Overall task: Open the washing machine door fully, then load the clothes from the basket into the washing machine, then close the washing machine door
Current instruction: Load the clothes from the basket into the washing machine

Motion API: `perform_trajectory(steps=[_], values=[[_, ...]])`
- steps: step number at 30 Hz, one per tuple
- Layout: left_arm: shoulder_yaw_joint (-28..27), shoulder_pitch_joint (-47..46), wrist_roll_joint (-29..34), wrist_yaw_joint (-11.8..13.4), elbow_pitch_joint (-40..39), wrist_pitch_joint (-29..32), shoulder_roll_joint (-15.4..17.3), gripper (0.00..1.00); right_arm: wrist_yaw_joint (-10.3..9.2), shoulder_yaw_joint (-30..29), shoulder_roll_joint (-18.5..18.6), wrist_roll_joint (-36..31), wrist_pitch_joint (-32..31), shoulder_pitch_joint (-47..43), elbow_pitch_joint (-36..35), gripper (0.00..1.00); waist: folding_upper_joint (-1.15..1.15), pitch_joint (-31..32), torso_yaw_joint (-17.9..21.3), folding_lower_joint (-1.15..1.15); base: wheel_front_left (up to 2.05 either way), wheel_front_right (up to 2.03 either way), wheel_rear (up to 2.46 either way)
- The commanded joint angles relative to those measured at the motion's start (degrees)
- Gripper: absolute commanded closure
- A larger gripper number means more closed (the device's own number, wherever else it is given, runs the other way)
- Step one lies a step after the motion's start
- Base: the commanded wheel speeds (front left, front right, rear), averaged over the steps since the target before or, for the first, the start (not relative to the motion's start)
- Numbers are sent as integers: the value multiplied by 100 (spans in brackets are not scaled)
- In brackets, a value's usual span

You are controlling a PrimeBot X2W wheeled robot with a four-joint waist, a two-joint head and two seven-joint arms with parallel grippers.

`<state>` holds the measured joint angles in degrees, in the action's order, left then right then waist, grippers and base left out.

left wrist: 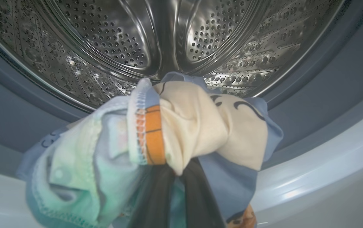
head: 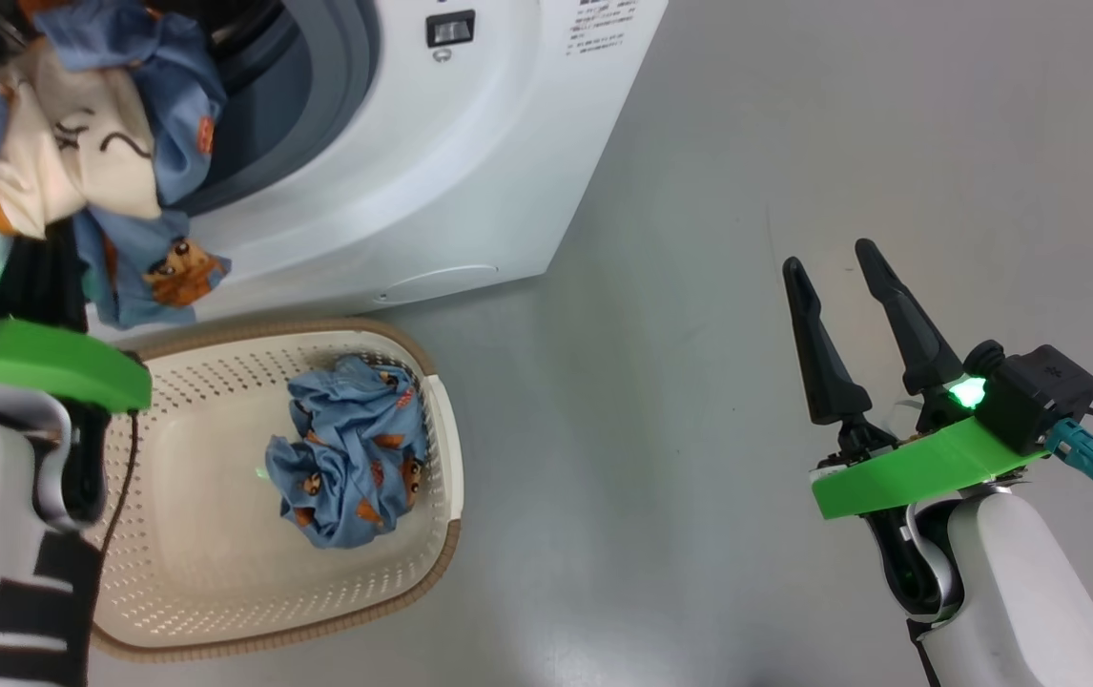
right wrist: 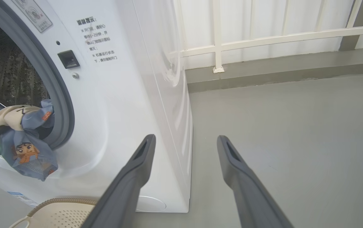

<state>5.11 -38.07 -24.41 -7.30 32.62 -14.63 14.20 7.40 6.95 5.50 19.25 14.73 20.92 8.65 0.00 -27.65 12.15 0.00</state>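
My left gripper [left wrist: 177, 179] is pinched tight on a bunched bundle of light blue, cream and orange fabric clothes [left wrist: 197, 126]. It holds them at the mouth of the big white front-loading washing machine [head: 470, 172], just short of its perforated steel drum [left wrist: 130, 41], so a release further in should drop them inside. Another crumpled blue piece [head: 351, 458] lies in the cream perforated plastic basket [head: 194, 592] right before the washing machine. My right gripper [head: 828, 256] hangs spread and empty beside the washing machine, clear of the loading path.

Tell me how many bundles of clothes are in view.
2. One bundle hangs in the shut left claw at the washing machine opening; the other bundle lies in the basket. More pieces may be hidden inside them.
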Motion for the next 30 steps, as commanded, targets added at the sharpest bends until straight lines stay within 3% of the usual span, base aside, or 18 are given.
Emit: perform_trajectory(steps=[1,7,18,26,27,28,29,30], values=[[-172,-170,80,34,-166,-37,223,100,9,105,7,40,27,-121,-134,0,0,-36,6,0,0,0,0],[-68,-1037,166,85,79,152,279,100,9,126,2,58,27,-17,-164,0,0,-235,95,0,0,0,0],[209,-2844,535,159,1578,236,519,100,9,149,-130,85,27,100,-202,0,0,-619,548,0,0,0,0],[175,-3478,765,466,1875,-20,618,100,9,163,-188,111,27,115,-212,0,0,-727,726,0,0,0,0],[174,-3507,796,499,1911,-27,620,79,9,164,-194,113,27,119,-216,0,0,-743,739,0,0,0,0],[182,-3527,827,530,1990,-30,621,20,9,162,-200,113,27,122,-221,0,0,-755,746,0,0,0,0],[187,-3558,851,542,2021,-32,617,0,9,156,-205,110,27,121,-226,0,0,-767,747,0,0,0,0],[198,-3579,888,552,2018,-33,617,0,9,149,-211,108,27,119,-230,0,0,-779,743,0,0,0,0]])
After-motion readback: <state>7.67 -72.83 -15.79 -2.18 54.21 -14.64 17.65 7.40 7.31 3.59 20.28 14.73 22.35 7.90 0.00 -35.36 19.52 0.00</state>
